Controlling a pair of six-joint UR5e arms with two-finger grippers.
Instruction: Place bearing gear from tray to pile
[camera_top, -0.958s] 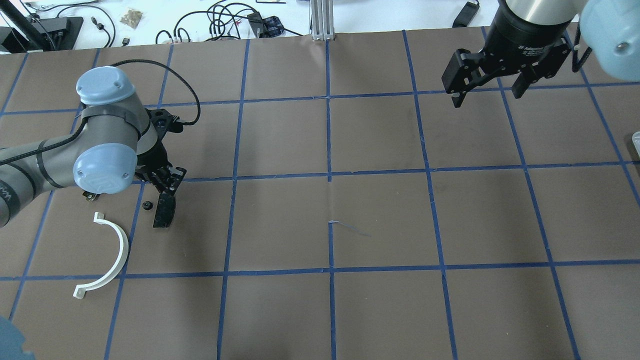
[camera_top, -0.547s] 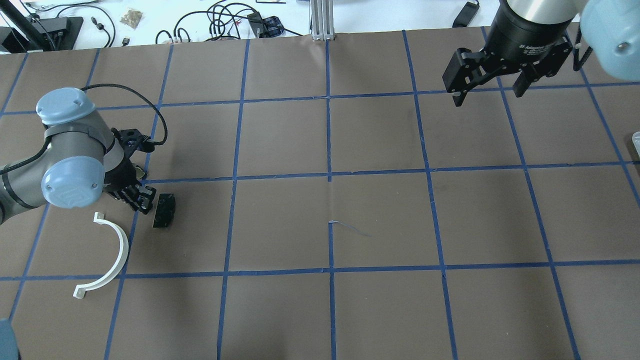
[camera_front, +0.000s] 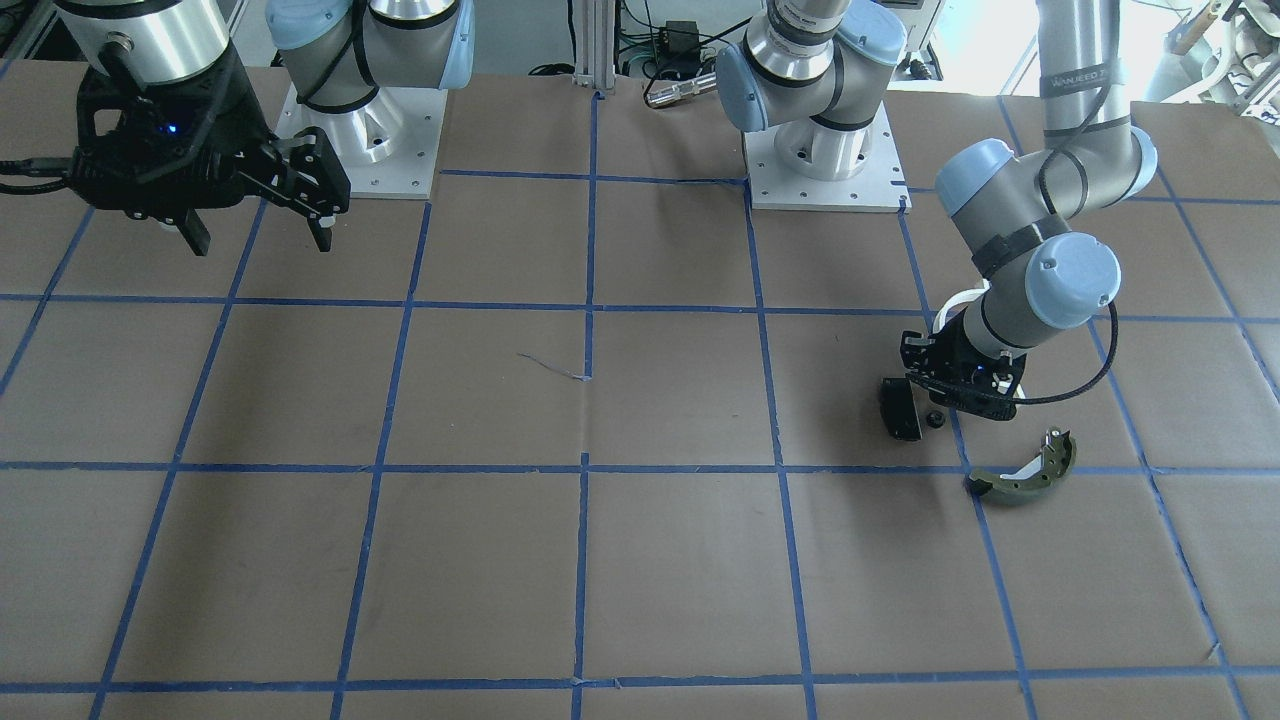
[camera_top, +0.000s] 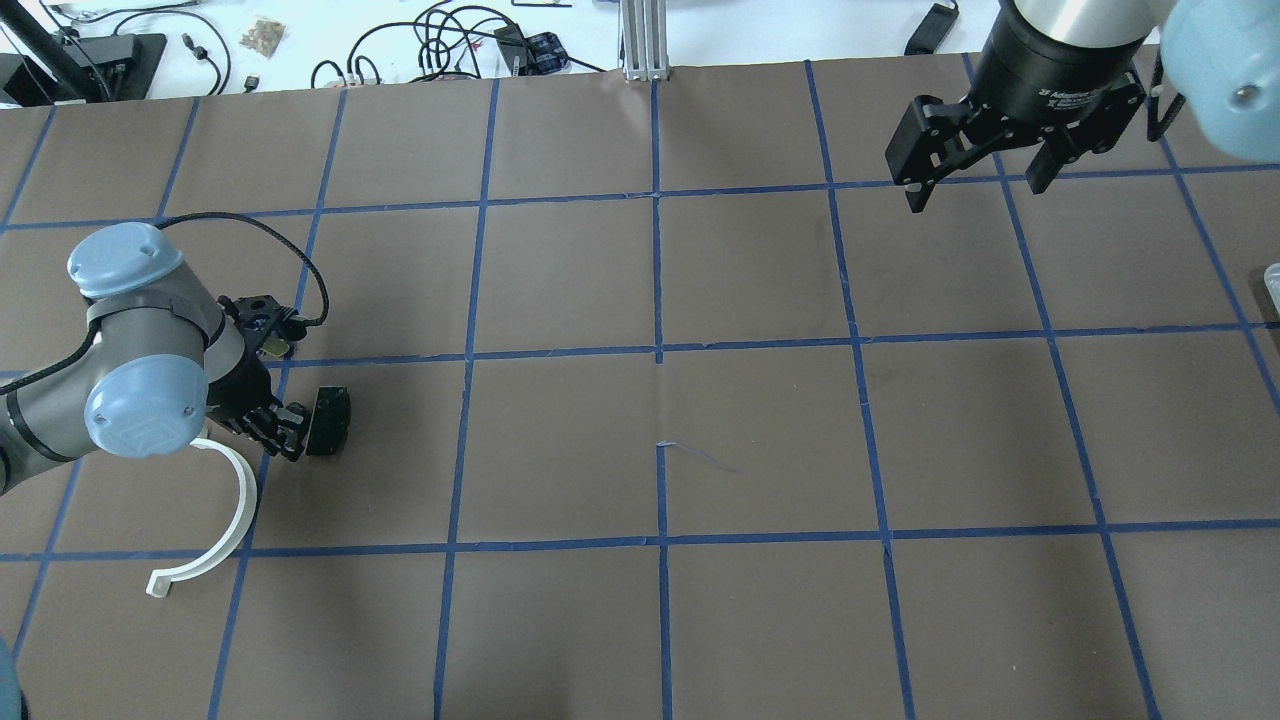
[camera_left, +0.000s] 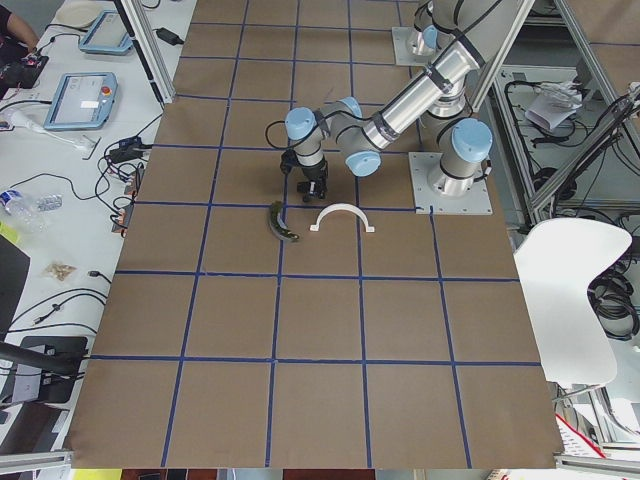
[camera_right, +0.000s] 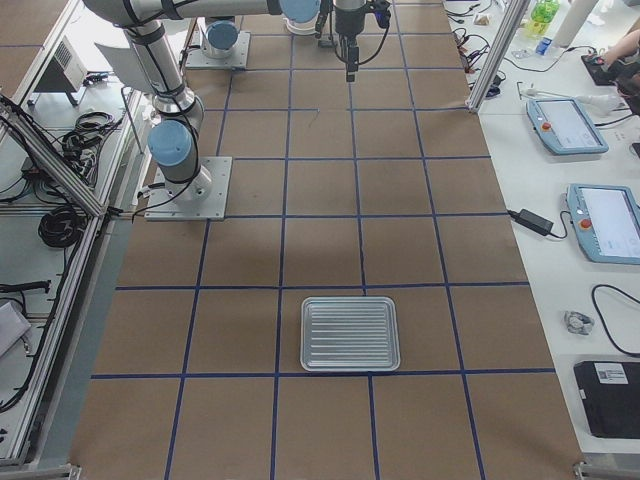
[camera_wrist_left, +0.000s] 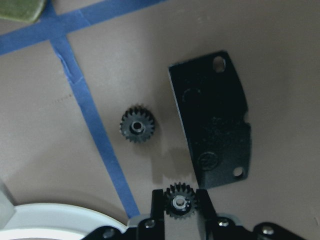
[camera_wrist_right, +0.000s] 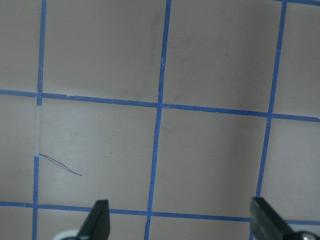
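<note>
On the desk (camera_top: 760, 420), a white half-ring (camera_top: 235, 500) lies left of a black plate (camera_wrist_left: 212, 130), the left end effector (camera_wrist_left: 180, 196) pinches a small black gear (camera_wrist_left: 180, 202) just beside the plate's corner, a second gear (camera_wrist_left: 137, 125) lies loose close to the plate's left, and well to the plate's right the right end effector (camera_top: 973, 195) hangs wide open, empty.

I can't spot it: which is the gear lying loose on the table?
Look by the left arm's pincer. Between the black plate and a blue tape line lies a small black toothed wheel; unlike its twin in the pincer, nothing holds it.
</note>
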